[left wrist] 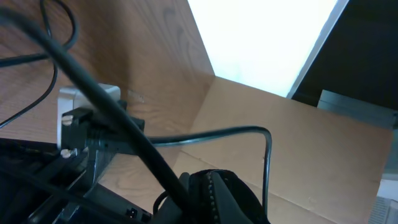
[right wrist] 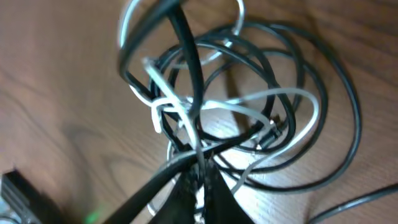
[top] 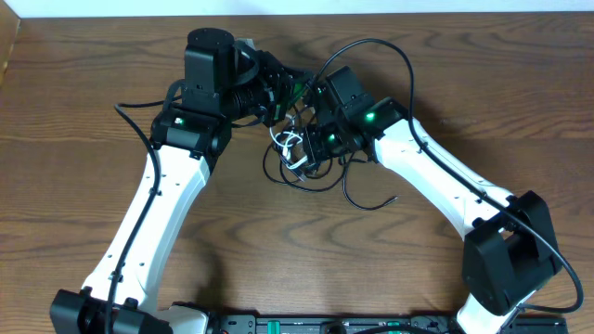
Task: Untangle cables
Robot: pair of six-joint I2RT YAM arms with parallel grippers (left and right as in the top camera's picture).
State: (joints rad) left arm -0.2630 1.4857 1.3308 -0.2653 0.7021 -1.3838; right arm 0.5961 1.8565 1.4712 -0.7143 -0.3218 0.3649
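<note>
wood table (top: 74, 111); cables (right wrist: 165, 104) knotted in right gripper (right wrist: 200, 169); arm cord (left wrist: 112, 111) crossing

The left arm (top: 153, 199) rises from its base at the near left, bends at a raised elbow and turns the left wrist (top: 255, 93) sideways to the right. The left jaws are closed. The right arm (top: 436, 176) stretches from its base at the near right diagonally towards the middle, with the right wrist (top: 348, 107) tipped downward. The right jaws point down, pressed together, with black strands of the cables (right wrist: 188, 74) pinched between them. The two wrists sit close together, facing each other.
</note>
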